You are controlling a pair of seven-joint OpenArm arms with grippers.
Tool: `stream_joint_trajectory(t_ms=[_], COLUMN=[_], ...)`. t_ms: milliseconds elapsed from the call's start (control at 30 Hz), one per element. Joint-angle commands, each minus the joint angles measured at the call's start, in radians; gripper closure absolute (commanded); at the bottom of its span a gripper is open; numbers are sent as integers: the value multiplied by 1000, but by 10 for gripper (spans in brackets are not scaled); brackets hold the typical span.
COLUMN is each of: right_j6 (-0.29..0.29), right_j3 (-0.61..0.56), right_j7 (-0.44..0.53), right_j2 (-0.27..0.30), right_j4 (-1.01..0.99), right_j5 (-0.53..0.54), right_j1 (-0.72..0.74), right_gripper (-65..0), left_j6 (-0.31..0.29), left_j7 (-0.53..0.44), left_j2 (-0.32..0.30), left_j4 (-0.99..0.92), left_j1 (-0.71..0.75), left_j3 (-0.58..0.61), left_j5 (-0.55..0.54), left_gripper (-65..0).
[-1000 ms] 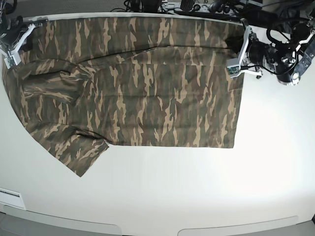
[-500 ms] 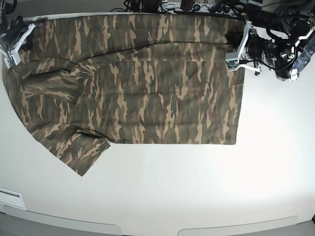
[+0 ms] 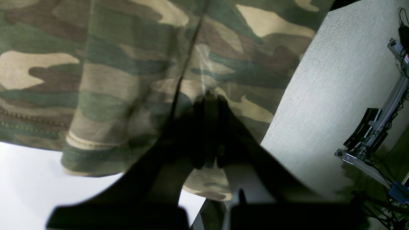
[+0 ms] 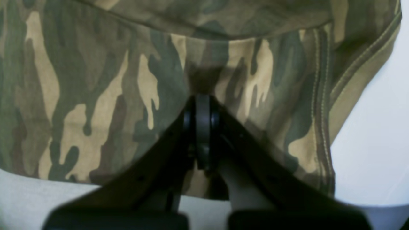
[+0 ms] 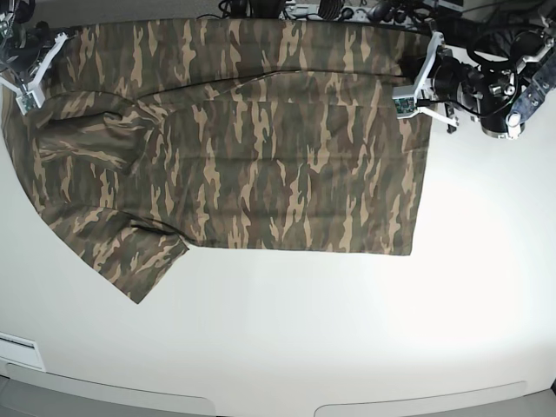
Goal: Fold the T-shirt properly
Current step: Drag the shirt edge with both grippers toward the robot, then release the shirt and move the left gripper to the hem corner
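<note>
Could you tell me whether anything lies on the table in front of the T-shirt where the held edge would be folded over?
Nothing visible does: the table is bare there, and both grippers are shut on the T-shirt.

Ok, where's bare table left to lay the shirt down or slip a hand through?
Widest free patch: the white table between the camouflage cloth T-shirt's straight near edge and the table's front rim. A narrower strip runs right of the shirt, below the left arm. The far edge is crowded: both grippers pinch cloth there, with cables behind.

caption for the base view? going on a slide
Both arms, left gripper and right gripper shut on the camouflage T-shirt, hold its far edge over the white table.
</note>
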Motion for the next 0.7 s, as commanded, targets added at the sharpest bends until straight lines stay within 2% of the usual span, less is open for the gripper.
stream_joint_trajectory(t_ms=[0, 367, 467, 667], right_j6=[-8, -15, -27, -27], right_j3=[21, 163, 167, 167], right_j7=[-42, 1, 16, 31], right_j2=[12, 12, 11, 11], right_j4=[15, 161, 172, 172], right_j5=[-18, -10, -10, -10], right_j1=[-15, -15, -15, -15], right_gripper=[0, 0, 0, 0], left_j6=[8, 8, 13, 144], left_j7=[49, 44, -10, -147], left_j2=[-21, -21, -21, -21], left_j4=[5, 100, 127, 145], left_j1=[5, 5, 5, 5], left_j3=[2, -8, -52, -240], left_j5=[35, 35, 82, 236], left_gripper=[0, 0, 0, 0])
